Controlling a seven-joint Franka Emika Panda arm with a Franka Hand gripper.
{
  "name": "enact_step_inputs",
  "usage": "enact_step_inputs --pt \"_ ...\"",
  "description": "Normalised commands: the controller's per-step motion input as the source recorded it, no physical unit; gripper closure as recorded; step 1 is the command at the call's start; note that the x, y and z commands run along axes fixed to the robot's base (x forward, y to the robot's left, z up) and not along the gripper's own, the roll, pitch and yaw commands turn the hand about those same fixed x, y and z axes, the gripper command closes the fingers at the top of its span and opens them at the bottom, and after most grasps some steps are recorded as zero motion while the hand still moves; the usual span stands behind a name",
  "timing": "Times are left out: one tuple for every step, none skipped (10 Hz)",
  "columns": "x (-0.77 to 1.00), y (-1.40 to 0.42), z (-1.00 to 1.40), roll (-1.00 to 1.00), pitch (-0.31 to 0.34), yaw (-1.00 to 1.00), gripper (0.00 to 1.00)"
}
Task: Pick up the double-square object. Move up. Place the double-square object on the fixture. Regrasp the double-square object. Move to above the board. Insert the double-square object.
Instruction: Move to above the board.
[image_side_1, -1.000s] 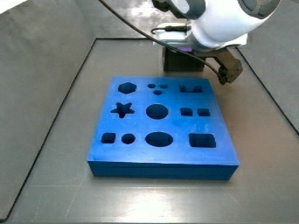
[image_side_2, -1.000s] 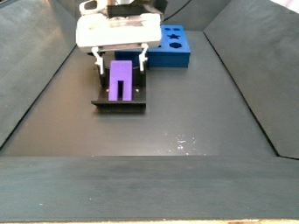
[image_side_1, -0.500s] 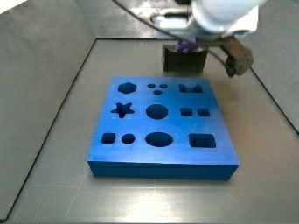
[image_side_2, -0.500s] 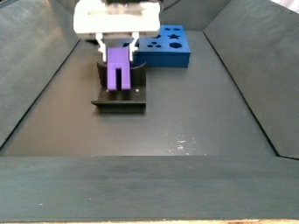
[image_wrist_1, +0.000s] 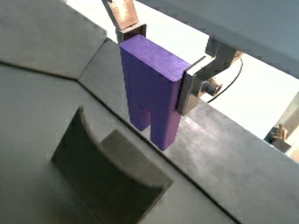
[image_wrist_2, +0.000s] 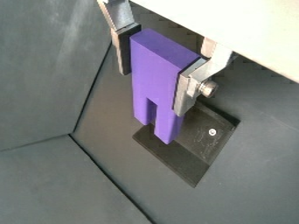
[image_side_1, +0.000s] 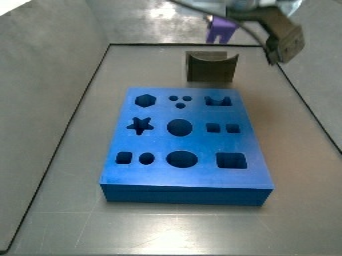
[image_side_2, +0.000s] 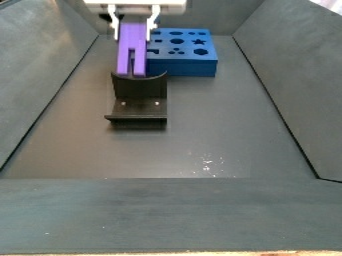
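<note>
Gripper (image_wrist_2: 160, 63): your fingers (image_wrist_1: 194, 80) clamp the double-square object (image_wrist_2: 159, 86), raised above the fixture (image_side_2: 138, 98).
Piece: it hangs upright, its notched end pointing down, clear of the fixture.
Board (image_side_1: 182, 143): it lies near the fixture, cut-outs facing up.
Risk: I judge the piece can slip or tilt between the pads while you carry it; then it meets the cut-out edge and jams.

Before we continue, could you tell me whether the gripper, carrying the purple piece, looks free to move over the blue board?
Probably yes: the gripper holds the double-square object clear above the fixture, and nothing stands on the board.
</note>
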Motion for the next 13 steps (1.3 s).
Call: enact_step_inputs --pt "-0.05 -0.11 1.00 -0.07 0.224 -0.05 1.00" --pt "-0.05 -0.10 1.00 -0.05 0.229 0.00 1.00" --pt "-0.05 -0.09 1.00 -0.03 0.217 0.04 1.00" --pt "-0.02 -0.06 0.78 -0.02 0.195 0.09 1.00" --pt "0.00 -0.04 0.62 -0.02 0.178 0.11 1.00" --pt "0.01 -0.03 0.46 -0.02 0.160 0.13 1.00" --pt "0.02 -0.03 0.30 -0.02 0.144 0.13 1.00" --pt "-0.64 -1.00 0.60 -1.00 0.094 0.05 1.00" --pt "-0.64 -1.00 0.60 -1.00 0.082 0.05 1.00" --pt "-0.69 -1.00 0.63 -1.00 0.057 0.05 1.00" --pt "-0.69 -1.00 0.61 -1.00 0.049 0.06 1.00" --pt "-0.71 -1.00 0.62 -1.00 0.039 0.06 1.00" --pt "-0.72 -1.00 0.63 -1.00 0.032 0.06 1.00"
